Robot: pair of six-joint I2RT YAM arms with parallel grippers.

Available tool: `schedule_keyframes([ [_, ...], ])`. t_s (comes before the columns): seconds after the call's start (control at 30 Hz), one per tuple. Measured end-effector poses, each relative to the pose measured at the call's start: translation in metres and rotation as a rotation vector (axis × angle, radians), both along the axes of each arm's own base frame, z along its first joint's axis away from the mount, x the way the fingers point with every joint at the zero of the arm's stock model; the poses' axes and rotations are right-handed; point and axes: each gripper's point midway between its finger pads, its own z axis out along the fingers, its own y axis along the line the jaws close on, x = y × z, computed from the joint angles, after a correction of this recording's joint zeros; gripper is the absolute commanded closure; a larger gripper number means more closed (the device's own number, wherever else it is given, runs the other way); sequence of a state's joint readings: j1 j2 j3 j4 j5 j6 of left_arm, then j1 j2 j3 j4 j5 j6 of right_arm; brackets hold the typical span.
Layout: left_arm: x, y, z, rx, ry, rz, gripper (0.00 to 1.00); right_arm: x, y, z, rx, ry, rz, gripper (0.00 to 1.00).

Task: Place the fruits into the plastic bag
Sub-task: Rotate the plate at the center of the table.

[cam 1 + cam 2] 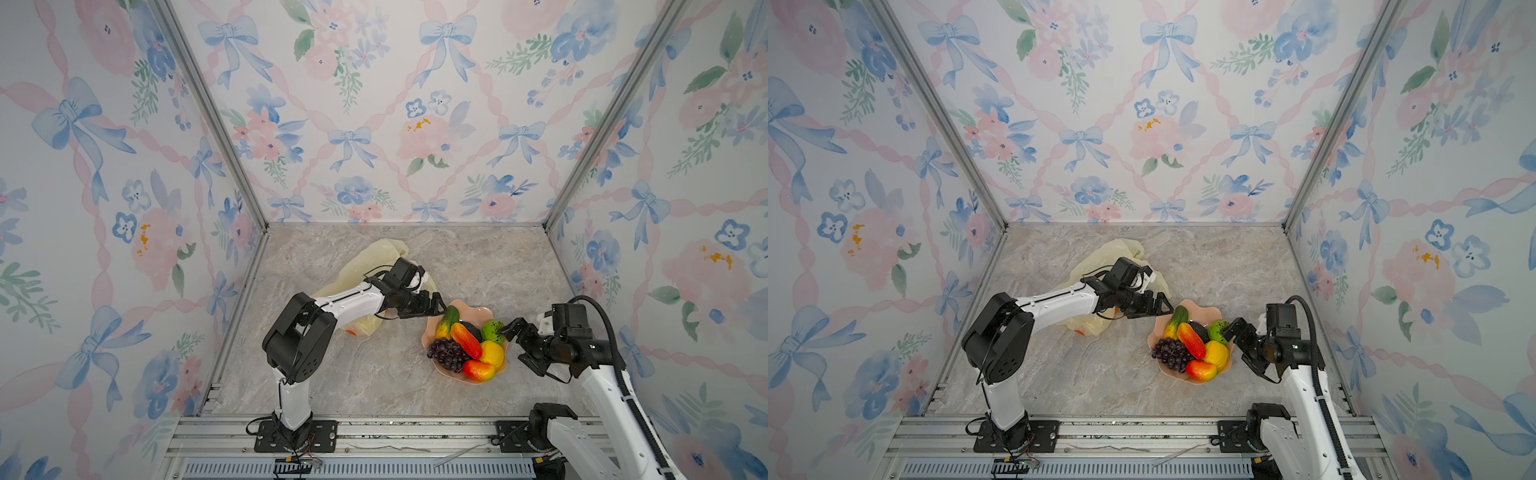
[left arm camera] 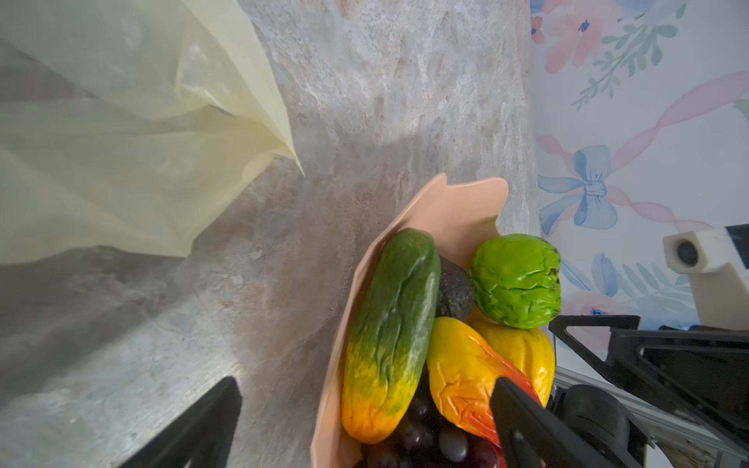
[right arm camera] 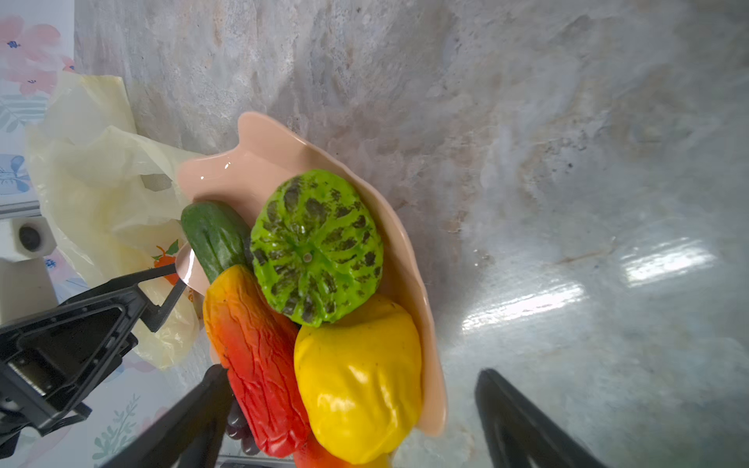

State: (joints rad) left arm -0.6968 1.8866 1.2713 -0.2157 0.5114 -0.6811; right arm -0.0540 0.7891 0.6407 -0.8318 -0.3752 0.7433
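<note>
- Reaching in from either side, both arms hover at the salmon-pink scalloped bowl [image 1: 478, 311], and nothing is gripped yet. The left gripper [image 1: 438, 307] stands spread wide and empty, and so does the right gripper [image 1: 512, 344].
- We find every fruit piled in that bowl: the green-yellow cucumber [image 1: 448, 321], the purple grape bunch [image 1: 449, 354], the red-orange mangoes [image 1: 466, 340], the yellow lemon [image 1: 492, 354], the bumpy green ball [image 1: 492, 331], and a black avocado [image 1: 471, 329] mostly buried among them.
- We see the plastic bag [image 1: 374, 257] slumped on the marble-patterned tabletop [image 1: 353, 374] behind the left arm. It lies just beside the bowl and is empty as far as we can tell; we cannot make out an open mouth.
- We judge the step in hand to be the first pick. The left jaws are nearest the cucumber's green end, and the right jaws are nearest the green ball.
- For the cucumber, we would straddle its narrow width toward mid-length rather than the tapered tip, since the glossy skin looks likely to slip.
- We would send only one arm into the bowl at a time, because the two grippers sit close across it.
- We would have the free arm lift a bag handle first, so the fruit drops into an opening rather than onto crumpled film.
</note>
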Motion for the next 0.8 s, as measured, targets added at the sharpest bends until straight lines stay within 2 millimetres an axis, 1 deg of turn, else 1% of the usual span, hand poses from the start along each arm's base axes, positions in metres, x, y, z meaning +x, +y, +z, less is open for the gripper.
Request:
schedule_keyframes([
  [0.23, -0.007, -0.012, -0.004, -0.004, 0.013, -0.033, 0.02, 0.008, 0.003, -0.012, 0.037, -0.028, -0.012, 0.04],
  [0.5, -0.010, -0.022, -0.005, -0.013, 0.020, -0.058, 0.02, 0.017, 0.008, -0.018, 0.080, -0.067, -0.019, 0.04],
  [0.8, -0.013, -0.024, -0.005, -0.019, 0.028, -0.067, 0.02, 0.029, 0.013, -0.018, 0.097, -0.091, -0.017, 0.04],
])
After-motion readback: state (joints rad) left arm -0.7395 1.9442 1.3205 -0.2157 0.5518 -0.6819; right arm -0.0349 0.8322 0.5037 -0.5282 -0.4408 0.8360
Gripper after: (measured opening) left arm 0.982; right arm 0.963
